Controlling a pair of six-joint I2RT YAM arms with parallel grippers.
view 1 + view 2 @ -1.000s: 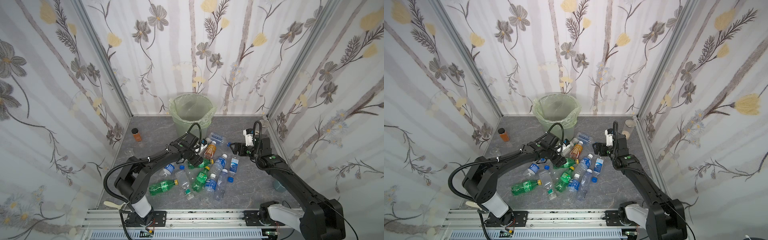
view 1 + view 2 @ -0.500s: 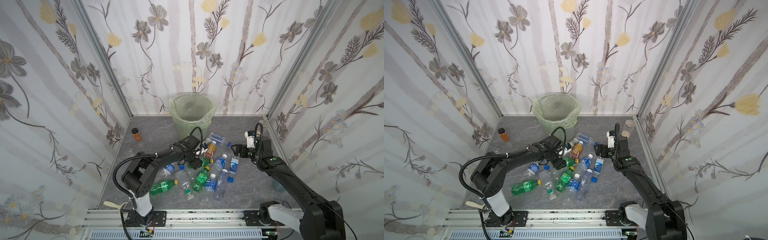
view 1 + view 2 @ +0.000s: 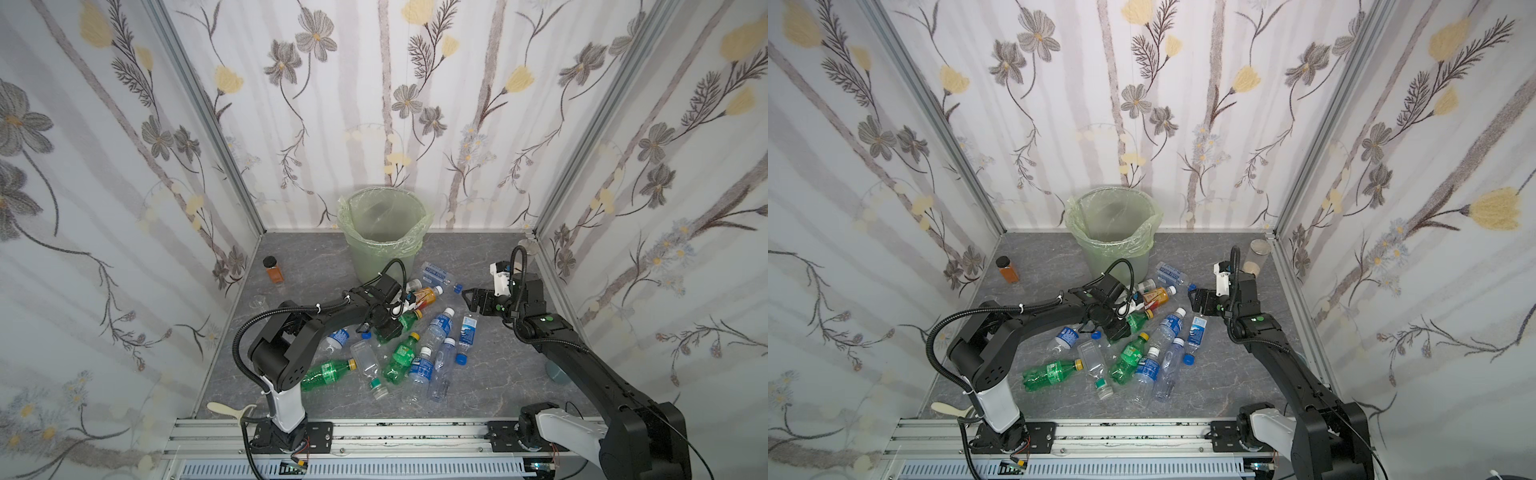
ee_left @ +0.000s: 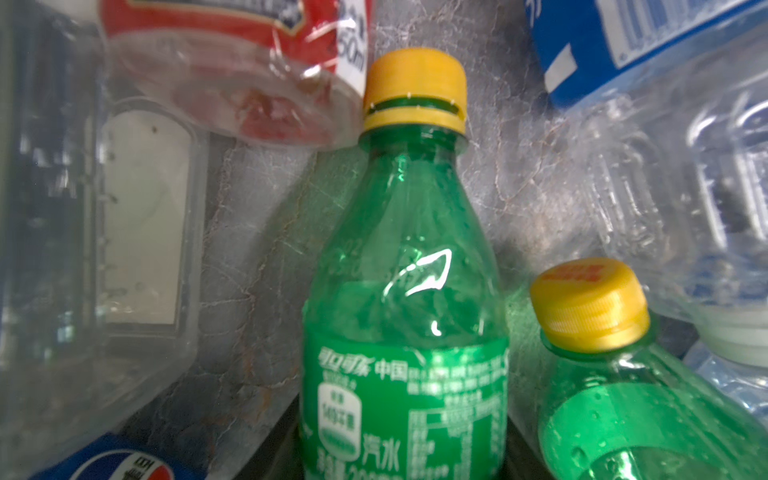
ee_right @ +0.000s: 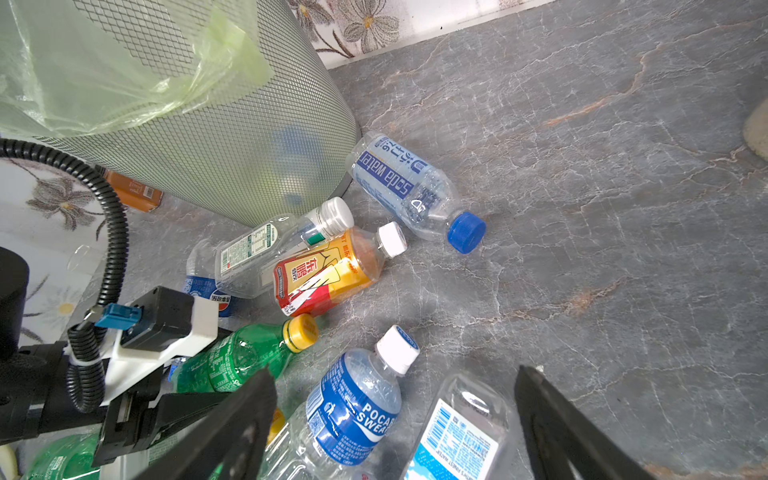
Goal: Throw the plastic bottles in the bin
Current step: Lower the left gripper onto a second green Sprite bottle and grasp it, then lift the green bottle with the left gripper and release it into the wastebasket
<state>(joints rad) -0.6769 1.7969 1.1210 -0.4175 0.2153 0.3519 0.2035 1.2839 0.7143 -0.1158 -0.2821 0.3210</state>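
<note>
One green bottle (image 4: 407,332) gripped, lift to the bin (image 3: 365,262) next.
Left gripper (image 3: 388,331) jaws pinch the green bottle by its body where it lies among the other plastic bottles (image 3: 420,368) on the floor (image 3: 498,374); I judge the pick is in hand, and next comes a clean lift clear of neighbours toward the bin just behind the pile. Its arm stretches low, wrist pitched down. Right gripper (image 3: 473,300) hovers beside the pile, jaws wide, empty.
</note>
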